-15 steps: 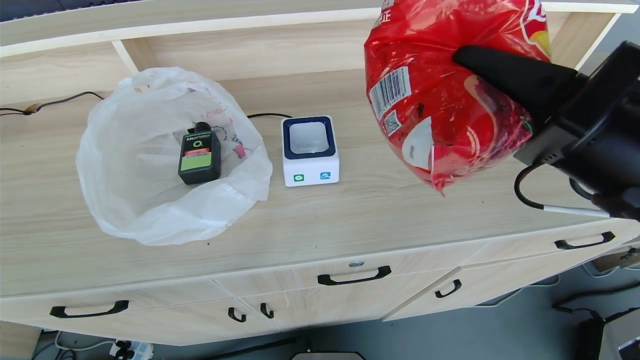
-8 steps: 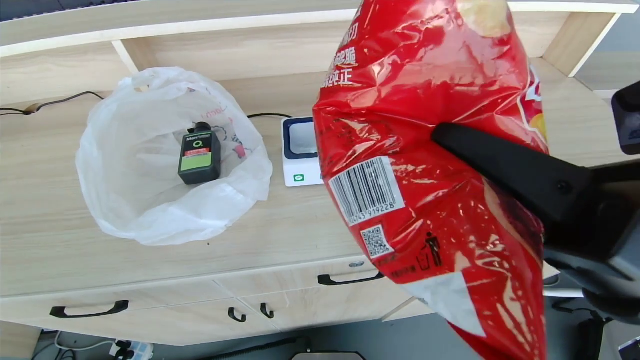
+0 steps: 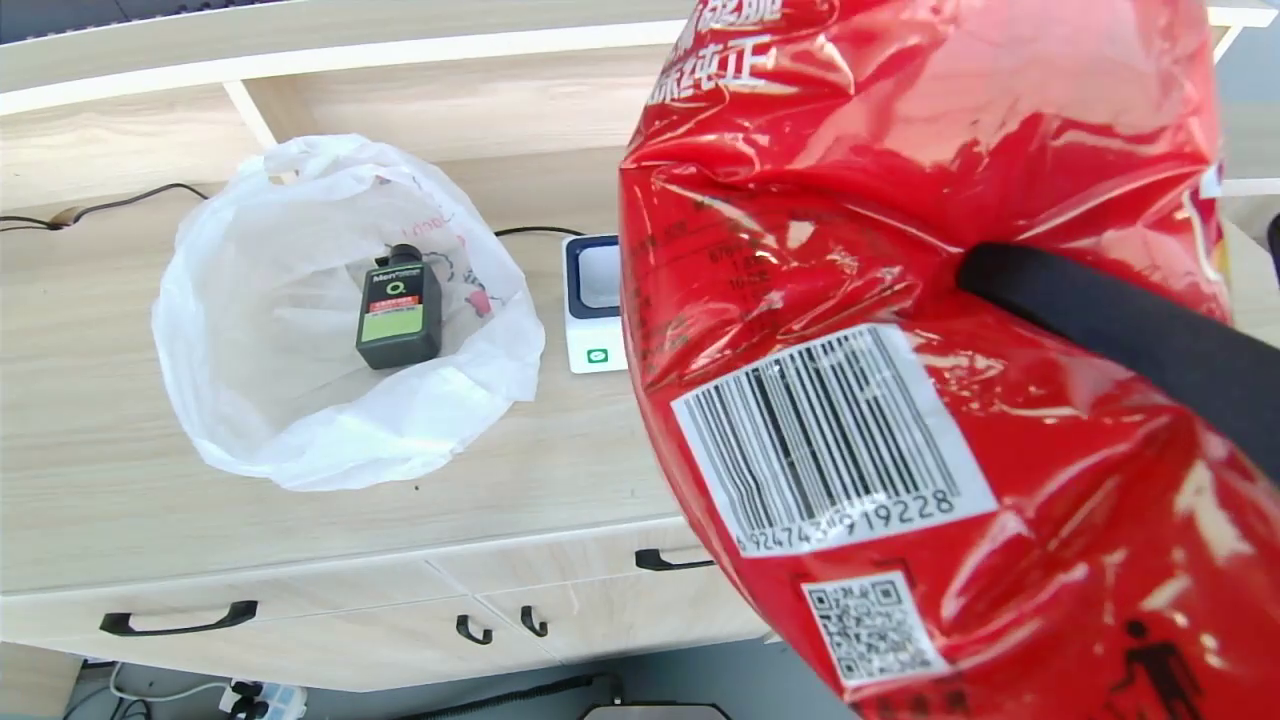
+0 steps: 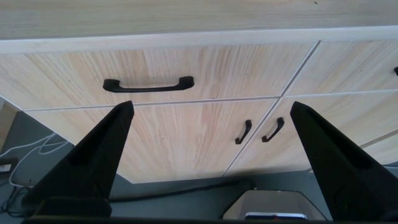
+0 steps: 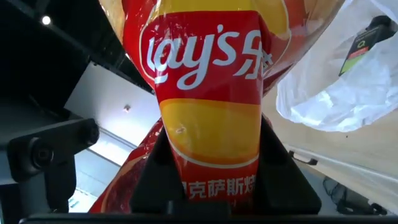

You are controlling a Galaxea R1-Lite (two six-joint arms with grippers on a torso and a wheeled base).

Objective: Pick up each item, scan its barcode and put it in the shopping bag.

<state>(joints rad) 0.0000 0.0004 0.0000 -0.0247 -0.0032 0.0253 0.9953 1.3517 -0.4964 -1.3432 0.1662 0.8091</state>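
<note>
The right gripper [image 5: 214,168] is closed on the red chip bag [image 3: 900,300], with one black finger pressed on each broad side, so the foil is pinched between them. The chip bag is lifted off the counter [image 3: 100,500] and hangs close under the head camera, where it covers the right part of the white scanner [image 3: 592,330]. Its barcode [image 3: 830,440] is on the side turned up toward the head camera, and I judge this is the wrong way for the scan, because the window of the scanner looks upward. The step in hand is therefore the scan. To do it well, the wrist should roll the chip bag until the barcode faces down, then lower it over the window and hold it flat and quiet there for a moment. The foil is wrinkled and shiny, so a tilted or crumpled label may not read; the grip should stay firm but not squeeze harder near the label. After that the way goes to the robot's left, to the open shopping bag [image 3: 300,420] just beside the scanner, where a dark bottle [image 3: 399,315] already lies. The chip bag is large, so it should be released over the middle of the opening. The left gripper [image 4: 208,124] is wide open and holds nothing, low in front of the drawers [image 4: 186,137].
</note>
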